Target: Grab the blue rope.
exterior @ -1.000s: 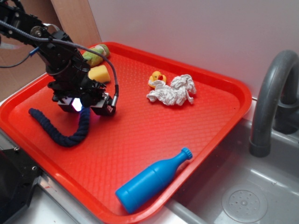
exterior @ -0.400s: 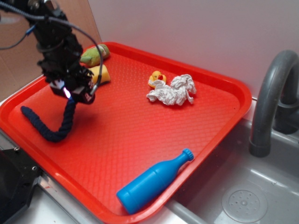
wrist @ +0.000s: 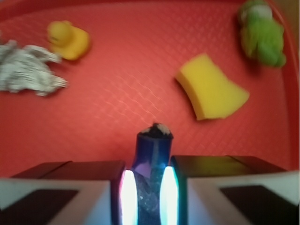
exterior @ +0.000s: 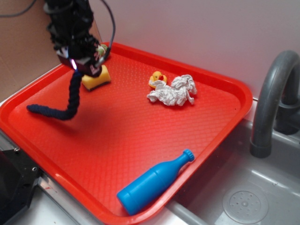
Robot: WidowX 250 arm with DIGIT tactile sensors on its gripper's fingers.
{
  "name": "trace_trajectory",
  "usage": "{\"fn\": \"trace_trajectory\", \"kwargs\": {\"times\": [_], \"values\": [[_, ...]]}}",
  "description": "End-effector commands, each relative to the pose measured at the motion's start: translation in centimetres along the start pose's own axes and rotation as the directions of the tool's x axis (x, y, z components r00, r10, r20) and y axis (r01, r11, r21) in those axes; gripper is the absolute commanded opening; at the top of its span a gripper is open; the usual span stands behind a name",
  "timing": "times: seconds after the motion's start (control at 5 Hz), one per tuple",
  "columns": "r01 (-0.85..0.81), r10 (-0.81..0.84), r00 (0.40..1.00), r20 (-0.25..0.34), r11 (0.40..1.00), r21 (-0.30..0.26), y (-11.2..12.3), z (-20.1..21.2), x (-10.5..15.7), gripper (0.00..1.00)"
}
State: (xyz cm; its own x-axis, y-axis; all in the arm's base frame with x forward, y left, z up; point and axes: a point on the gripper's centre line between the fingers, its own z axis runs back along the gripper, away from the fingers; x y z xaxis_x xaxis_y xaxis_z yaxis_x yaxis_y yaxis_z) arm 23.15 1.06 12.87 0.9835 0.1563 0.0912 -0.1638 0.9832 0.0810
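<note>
The gripper pinches one end of the blue rope between its closed fingers, above the red tray's far-left part. The rope is thick, dark navy and twisted, hanging limp from the fingers and curling so its other end trails on the tray floor. In the wrist view the rope's frayed tip pokes out past the pads.

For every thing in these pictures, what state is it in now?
Gripper: shut on the blue rope.
Blue rope: held by one end, hanging, its tail on the tray.
Blue bottle: lying on its side.
Sponge: lying flat.
Duck: upright.
White cloth: crumpled.
</note>
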Motion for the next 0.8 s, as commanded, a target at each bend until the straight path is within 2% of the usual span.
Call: {"fn": "trace_trajectory", "kwargs": {"times": [0.0,0.4,0.6], "values": [[0.030,-0.026,0.997,0.069,0.997,-0.068,0.2,10.4,0.2,0.00],[-0.002,0.012,0.992,0.123,0.997,-0.079,1.5,14.7,-0.3,0.00],[-0.030,0.040,0.992,0.119,0.996,-0.089,1.9,14.0,-0.1,0.26]]}}
